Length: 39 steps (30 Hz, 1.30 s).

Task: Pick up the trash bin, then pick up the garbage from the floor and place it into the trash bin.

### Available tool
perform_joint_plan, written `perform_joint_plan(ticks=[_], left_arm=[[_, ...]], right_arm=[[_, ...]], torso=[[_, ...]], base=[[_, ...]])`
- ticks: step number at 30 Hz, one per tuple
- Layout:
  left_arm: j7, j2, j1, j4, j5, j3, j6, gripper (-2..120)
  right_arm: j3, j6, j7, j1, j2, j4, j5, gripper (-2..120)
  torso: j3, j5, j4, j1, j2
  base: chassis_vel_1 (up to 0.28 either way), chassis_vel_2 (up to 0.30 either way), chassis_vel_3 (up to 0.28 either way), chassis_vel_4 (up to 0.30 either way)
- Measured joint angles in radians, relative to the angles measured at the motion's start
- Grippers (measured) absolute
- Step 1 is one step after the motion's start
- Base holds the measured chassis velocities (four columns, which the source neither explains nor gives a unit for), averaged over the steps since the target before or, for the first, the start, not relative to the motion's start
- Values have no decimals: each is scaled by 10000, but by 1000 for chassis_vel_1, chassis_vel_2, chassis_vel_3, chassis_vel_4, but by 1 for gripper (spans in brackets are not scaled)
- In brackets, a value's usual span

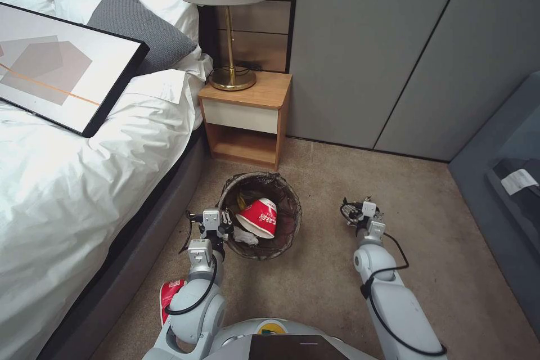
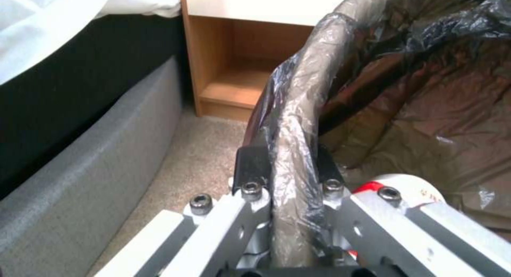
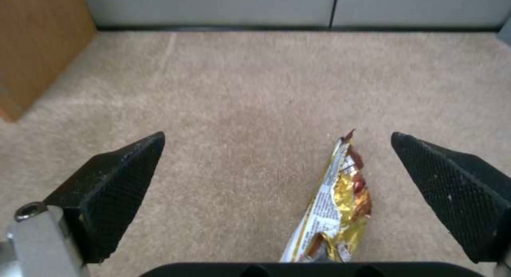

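My left gripper (image 2: pixel 290 169) pinches the bag-lined rim of the trash bin (image 1: pixel 260 215), which sits near the nightstand (image 1: pixel 247 118). My right gripper (image 3: pixel 277 165) is spread wide over a yellow snack wrapper (image 3: pixel 335 205) on the floor (image 3: pixel 255 93).

The trash bin (image 1: pixel 260 215) wears a thin, glossy, crinkled dark plastic bag over its rim, clamped between the matt black pads (image 2: pixel 250 165) of the left pincer (image 2: pixel 290 169), whose links are smooth pale metal with dark bolt heads. Between the wide-apart, rough, knurled black pads (image 3: pixel 114 189) of the right pincer (image 3: pixel 277 197), a shiny gold foil wrapper (image 3: pixel 338 205) lies creased on the floor (image 3: pixel 255 97), a matt, short-pile tan carpet. At twelve o'clock from the bin stands a nightstand (image 1: pixel 247 118) of smooth satin wood.
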Motion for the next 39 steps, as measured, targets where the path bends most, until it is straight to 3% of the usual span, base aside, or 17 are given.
perform_joint_plan(ticks=[7, 15, 39], left_arm=[[4, -17, 3, 14, 15, -30, 0, 3], [6, -17, -12, 28, 15, -29, -1, 3], [4, -37, 34, -43, 26, -67, -2, 3]], right_arm=[[-42, 130, 87, 879, 79, -1705, -183, 100], [-7, 348, 45, 1393, 20, -2767, -225, 100], [153, 629, -58, 2002, 34, -4685, -728, 99]], torso=[[0, 0, -1, 1, 0], [0, 0, -3, 0, 0], [-1, -1, -3, 0, 0]], base=[[0, 0, 0, 0], [0, 0, 0, 0], [0, 0, 0, 0]])
